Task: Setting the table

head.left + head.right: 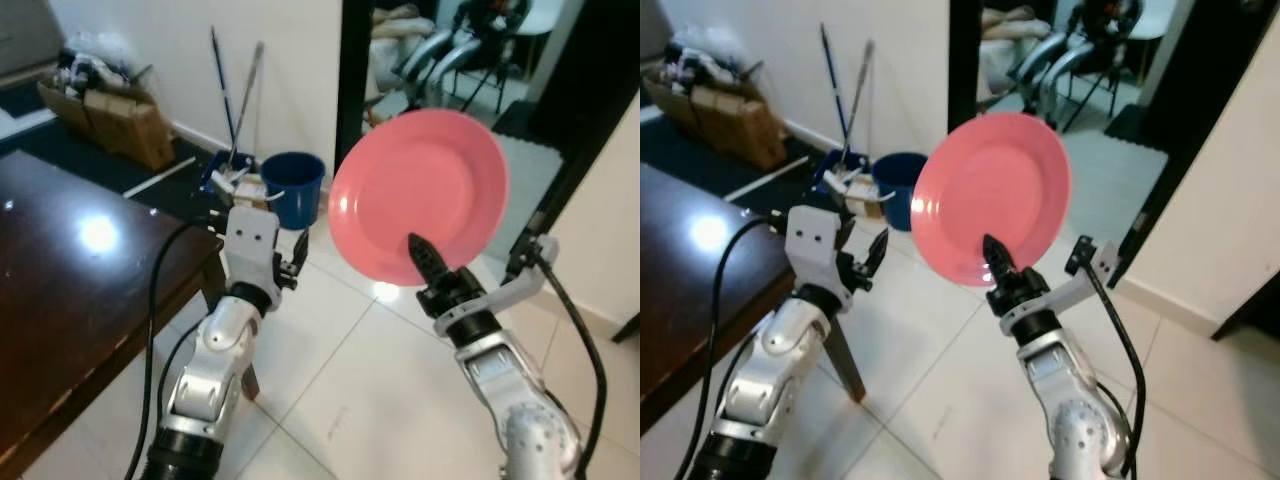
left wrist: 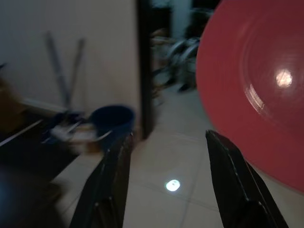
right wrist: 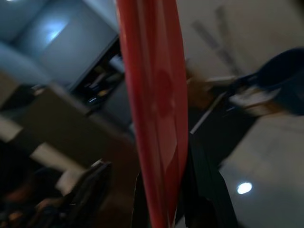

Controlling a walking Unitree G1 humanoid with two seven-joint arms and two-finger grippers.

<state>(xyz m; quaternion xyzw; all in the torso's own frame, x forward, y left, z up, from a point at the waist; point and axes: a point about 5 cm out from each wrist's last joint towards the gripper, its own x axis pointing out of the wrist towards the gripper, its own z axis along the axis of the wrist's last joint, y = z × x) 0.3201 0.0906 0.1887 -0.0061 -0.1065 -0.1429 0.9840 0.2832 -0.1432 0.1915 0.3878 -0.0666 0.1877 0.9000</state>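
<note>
Pinched by its lower rim, the pink plate [image 1: 420,195] stands upright above my right gripper [image 1: 425,262] for carrying; my left gripper [image 2: 166,185] waits beside it, fingers apart, holding nothing.

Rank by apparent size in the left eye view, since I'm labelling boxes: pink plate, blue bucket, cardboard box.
1. pink plate, largest, though nearest the camera, held by the right pincer.
2. cardboard box.
3. blue bucket, close to the box, so that order is unsure.
</note>
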